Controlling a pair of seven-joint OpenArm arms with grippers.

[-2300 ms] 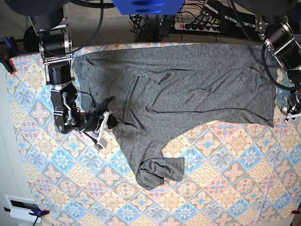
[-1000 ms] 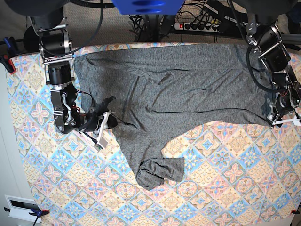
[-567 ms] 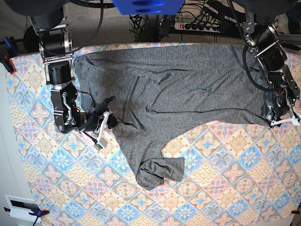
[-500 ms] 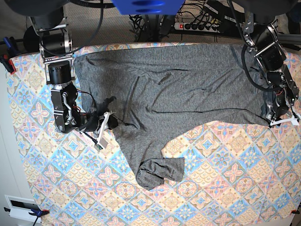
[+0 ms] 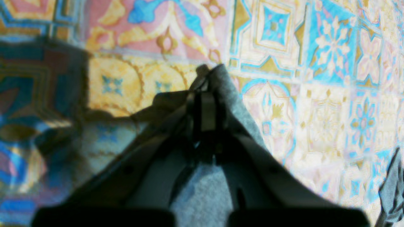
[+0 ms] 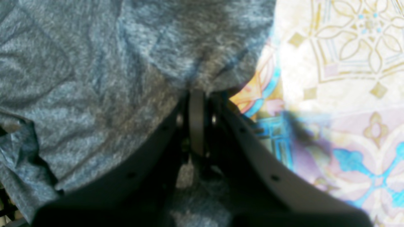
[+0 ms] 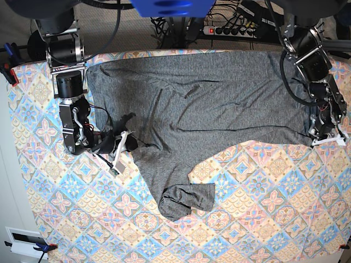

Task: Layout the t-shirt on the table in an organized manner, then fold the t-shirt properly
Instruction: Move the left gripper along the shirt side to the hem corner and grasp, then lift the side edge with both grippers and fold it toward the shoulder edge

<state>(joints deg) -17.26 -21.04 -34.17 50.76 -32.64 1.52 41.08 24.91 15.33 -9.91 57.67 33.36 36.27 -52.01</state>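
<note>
The heather dark-grey long-sleeved knit t-shirt (image 7: pixel 203 104) is spread across the far half of the table (image 7: pixel 263 208) covered in blue, pink and cream diamond-tiled cloth, with one sleeve trailing toward the near edge and bunched at its cuff. The left gripper (image 7: pixel 323 137) is seen with its jaws closed on the shirt's corner at the right side of the base view. The right gripper (image 7: pixel 122 143) is seen with its jaws clamped on a fold of the fabric at the opposite side.

Grey t-shirt (image 7: pixel 208 104) spread across patterned table (image 7: pixel 263 208), one pincer at each side edge.
</note>
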